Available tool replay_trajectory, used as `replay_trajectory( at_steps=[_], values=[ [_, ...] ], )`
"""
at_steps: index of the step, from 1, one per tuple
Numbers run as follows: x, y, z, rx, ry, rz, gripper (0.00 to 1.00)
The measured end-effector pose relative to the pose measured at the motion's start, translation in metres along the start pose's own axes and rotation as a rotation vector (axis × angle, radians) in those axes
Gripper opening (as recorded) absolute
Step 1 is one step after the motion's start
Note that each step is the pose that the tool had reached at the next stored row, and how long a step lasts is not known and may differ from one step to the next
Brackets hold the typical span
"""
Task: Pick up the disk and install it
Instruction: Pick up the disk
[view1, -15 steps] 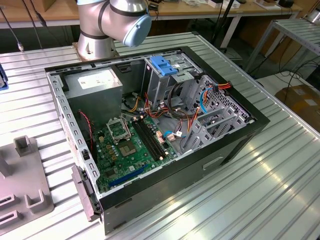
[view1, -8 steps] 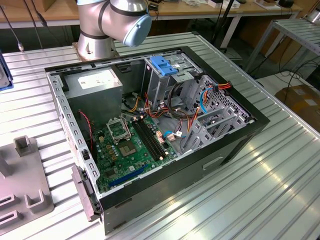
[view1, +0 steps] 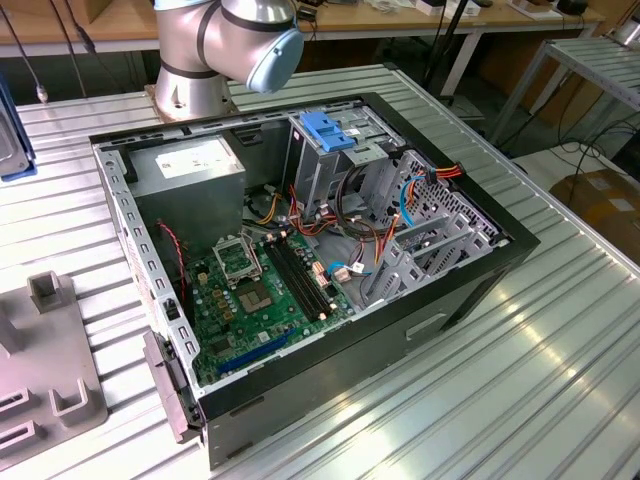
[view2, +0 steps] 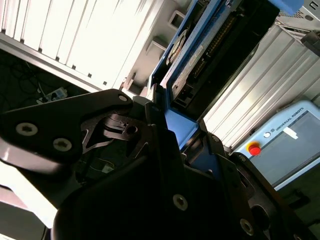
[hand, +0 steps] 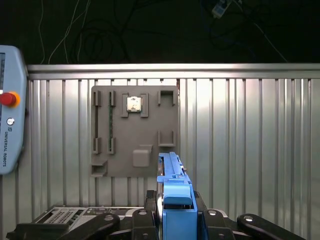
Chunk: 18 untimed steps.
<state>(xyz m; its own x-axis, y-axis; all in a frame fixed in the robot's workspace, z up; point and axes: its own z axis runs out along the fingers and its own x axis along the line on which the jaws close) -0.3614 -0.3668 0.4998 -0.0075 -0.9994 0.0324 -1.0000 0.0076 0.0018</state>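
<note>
Clamping the disk (hand: 172, 172), the gripper (hand: 177, 219)

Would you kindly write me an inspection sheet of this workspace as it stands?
Surface: ribbed metal table.
Job's things: disk with blue rails, held in the end effector; open computer case on the table.
Clutter: grey fixture plate on the table.
Grippers: end effector shut on the disk.
Cables: coloured wires inside the case.
Surroundings: teach pendant by the table; dark cables on the floor beyond.

Disk (hand: 171, 172) in gripper (hand: 176, 212); fixture plate (hand: 125, 145) on table (hand: 250, 150)
</note>
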Motion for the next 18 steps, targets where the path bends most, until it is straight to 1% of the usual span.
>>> replay_trajectory(
  at_steps=[6,18],
  values=[
    [0.0,-0.0054,-0.0001,-0.0001,0.0,0.0,0.36],
    [0.0,-0.0131,0.0,0.0,0.0,0.0,0.36]
  ],
)
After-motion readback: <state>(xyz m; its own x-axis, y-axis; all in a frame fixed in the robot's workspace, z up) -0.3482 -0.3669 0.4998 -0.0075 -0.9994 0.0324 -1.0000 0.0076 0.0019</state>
